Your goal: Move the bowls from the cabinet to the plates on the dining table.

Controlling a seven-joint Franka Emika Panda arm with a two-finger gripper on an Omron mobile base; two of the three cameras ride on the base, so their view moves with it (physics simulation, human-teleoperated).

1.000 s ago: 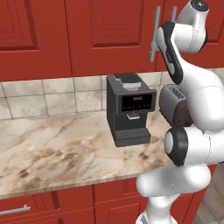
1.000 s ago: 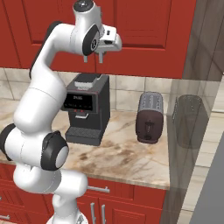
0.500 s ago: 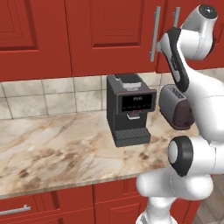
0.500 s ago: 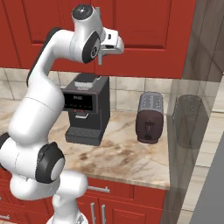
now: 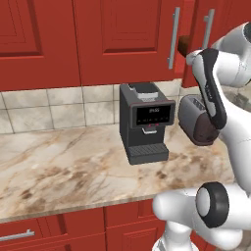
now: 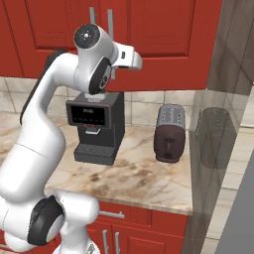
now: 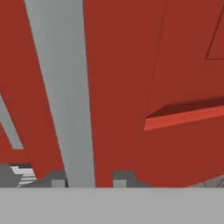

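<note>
I am working at the cabinet [image 5: 122, 39] door handle, the opening step before any bowl can be reached.

The red cabinet is hanging above the marble desk [image 5: 63, 169], which is carrying a black coffee machine [image 5: 145, 122] and a dark toaster [image 6: 169, 133]. My arm is reaching up high, the hand level with the doors. In the hand view the silver bar handle [image 7: 65, 92] is running up between the two fingertips [image 7: 57, 178] of the tool [image 7: 89, 179], which look slightly parted around the bar; I cannot tell whether they are clenching it. The door's lower edge is looking a little ajar. The bowls are presumably behind these doors. Next, I judge, the door needs swinging wide.
</note>
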